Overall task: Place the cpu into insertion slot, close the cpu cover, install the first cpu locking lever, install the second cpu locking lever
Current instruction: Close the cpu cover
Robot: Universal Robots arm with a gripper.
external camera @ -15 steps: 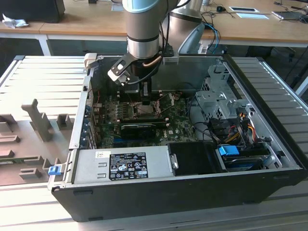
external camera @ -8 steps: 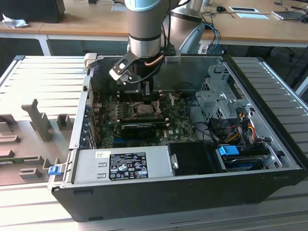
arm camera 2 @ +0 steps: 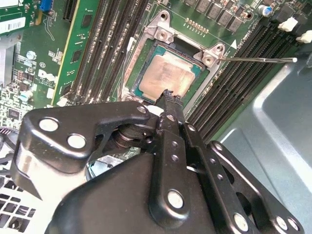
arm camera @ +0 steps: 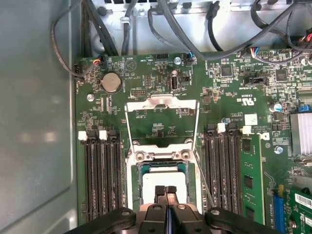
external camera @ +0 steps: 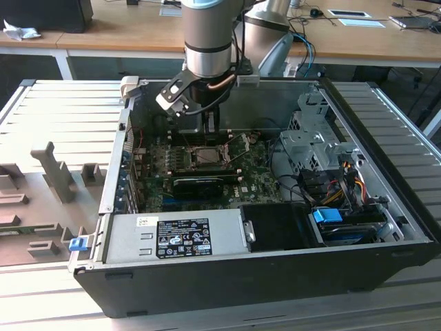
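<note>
Much of the slot (arm camera: 131, 175) is hidden in the first wrist view. The gripper (arm camera: 165, 189) and its black links cover the side nearest the camera, and the picture edge cuts off the rest. In the second wrist view the links also block one corner of the slot. In the exterior view the arm (external camera: 207, 34) stands over the board (external camera: 255, 186), and the cpu is too small to make out there.

Gripper: clenched, the two fingertips (arm camera: 160, 191) pressed together with nothing between them. The tips sit over the cpu (arm camera: 163, 176), at its edge nearest the links. Whether they touch the metal face or hang just above it, I cannot tell.

Cpu: lies flat inside the slot, pale face up, square to the frame.

Cover (arm camera: 162, 101): swung back off the slot, not closed. Green board shows through its window.

Counts:
- One cpu, one slot, one cover.
- One lever (arm camera 2: 258, 60) is plain, a thin rod sticking out sideways from a slot corner, over the memory slots (arm camera 2: 229, 83).
- A second lever is hard to tell from the cover's thin side bars.
- Two banks of memory slots, one on each side of the slot.
- One coin cell (arm camera: 111, 82) beyond the cover.
- One case (external camera: 207, 283), its side open.
</note>
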